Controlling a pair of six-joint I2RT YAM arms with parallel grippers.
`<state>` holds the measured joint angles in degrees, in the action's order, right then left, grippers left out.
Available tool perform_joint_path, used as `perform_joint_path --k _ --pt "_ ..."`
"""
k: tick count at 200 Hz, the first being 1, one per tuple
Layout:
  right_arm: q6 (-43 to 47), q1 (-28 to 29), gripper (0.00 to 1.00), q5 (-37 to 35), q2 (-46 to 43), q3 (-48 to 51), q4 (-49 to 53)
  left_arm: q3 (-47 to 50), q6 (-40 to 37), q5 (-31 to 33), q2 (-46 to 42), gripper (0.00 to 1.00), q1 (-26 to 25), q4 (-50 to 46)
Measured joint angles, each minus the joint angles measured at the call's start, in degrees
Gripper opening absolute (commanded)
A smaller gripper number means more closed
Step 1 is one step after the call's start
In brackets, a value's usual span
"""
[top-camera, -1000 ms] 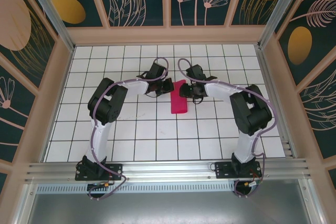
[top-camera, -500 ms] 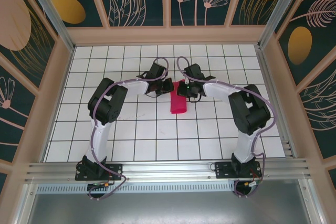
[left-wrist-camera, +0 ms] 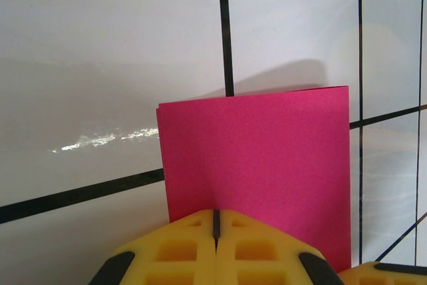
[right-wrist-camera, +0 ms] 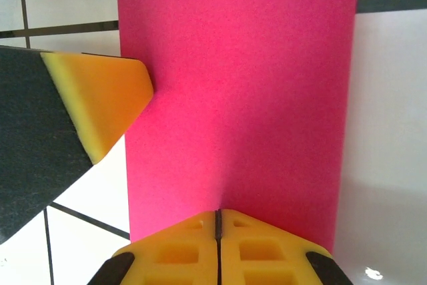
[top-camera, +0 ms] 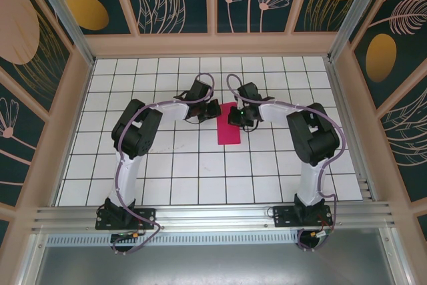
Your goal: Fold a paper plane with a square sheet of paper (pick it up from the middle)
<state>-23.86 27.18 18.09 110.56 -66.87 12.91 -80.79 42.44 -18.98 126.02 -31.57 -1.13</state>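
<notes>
paper (top-camera: 228,127), already folded to a narrow double-layer rectangle, lies flat on the table (top-camera: 167,165) in the far middle, long side running away from the bases, between the two grippers.

the right gripper (right-wrist-camera: 218,221) has just changed: a second ago its jaws stood partly apart at the paper's right edge, and now they are pressed together, tips over the middle of the paper's width. half a second ago the rectangle looked skewed, its far end nudged left; now it sits square to the grid again. the left gripper (left-wrist-camera: 215,221) has not moved, jaws together at the left edge, and a left finger (right-wrist-camera: 107,98) touches that edge in the right wrist view.

in both wrist views the paper runs up to the closed tips. whether either pair nips the layers or only presses on top, i cannot tell.

my reading: the first fold is done and both tips now pin the paper, likely to flatten the crease or steady the paper for the next fold. most of the plane is still to make. a slip here would misalign the layers.
</notes>
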Motion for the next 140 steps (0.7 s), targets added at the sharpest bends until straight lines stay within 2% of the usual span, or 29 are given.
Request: perform_joint_path --k 84,140 --pt "3.91 -1.60 0.08 2.86 -0.61 3.54 -2.54 0.09 0.00 0.07 0.00 0.01 0.00 0.02" --pt "4.50 -2.25 0.08 3.08 -4.81 9.51 -4.26 0.17 0.02 0.24 0.00 0.01 -0.04 0.11"
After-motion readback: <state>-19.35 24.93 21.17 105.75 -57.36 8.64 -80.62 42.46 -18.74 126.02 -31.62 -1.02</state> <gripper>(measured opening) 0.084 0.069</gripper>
